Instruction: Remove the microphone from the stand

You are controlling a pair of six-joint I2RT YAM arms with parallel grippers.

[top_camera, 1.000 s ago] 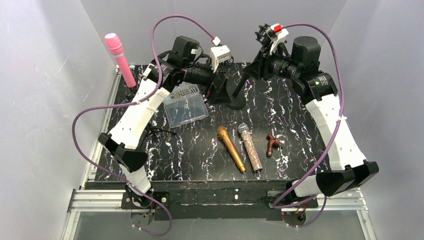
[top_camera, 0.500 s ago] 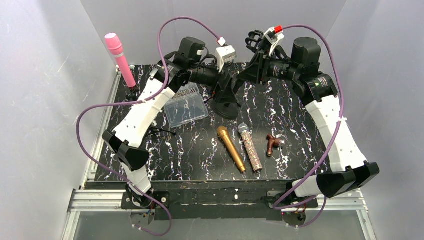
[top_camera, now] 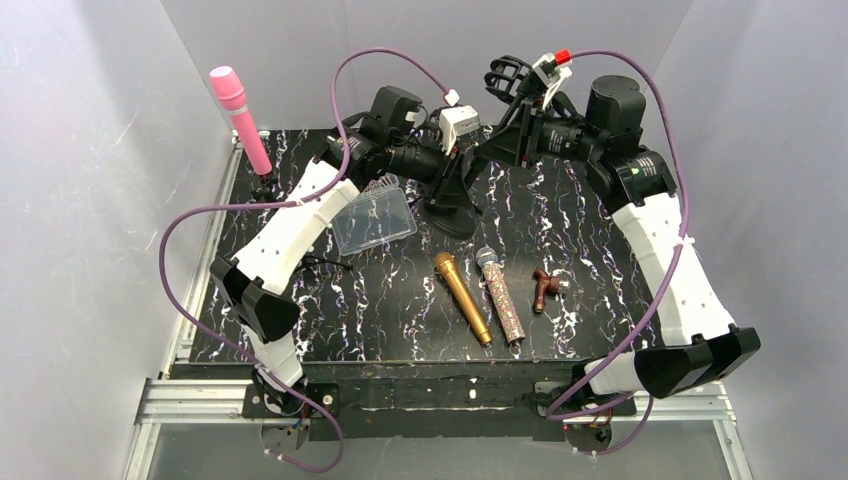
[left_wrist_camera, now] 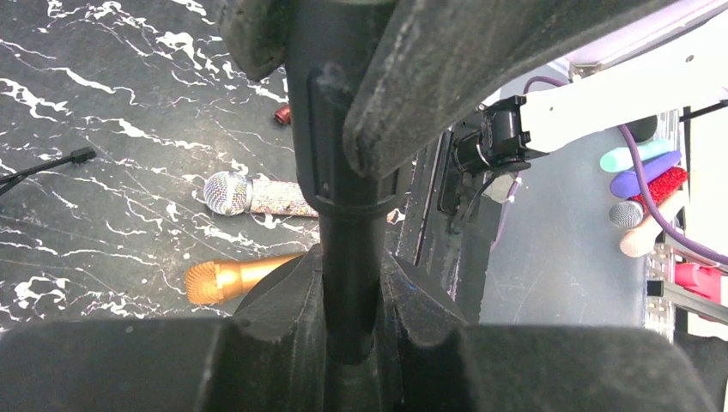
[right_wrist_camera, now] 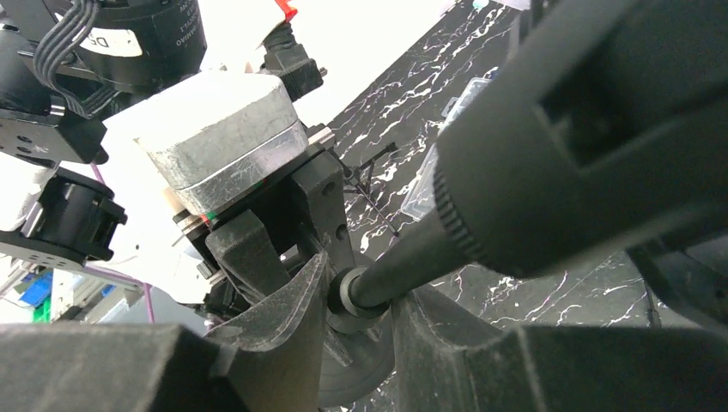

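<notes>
Black marbled table [top_camera: 600, 290], stand [top_camera: 452, 212] leaning right

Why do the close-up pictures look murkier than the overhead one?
Overhead view: evenly lit, sharp. Left wrist view: the left claw and black stand pole crowd the lens, dark and soft; the gold metal microphone behind is crisp. Right wrist view: pole blurred, white background overexposed.

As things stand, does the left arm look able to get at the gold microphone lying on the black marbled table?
Probably not yet: the left gripper is shut on the black stand pole. The gold microphone itself lies uncovered, so letting go should free the way.
</notes>
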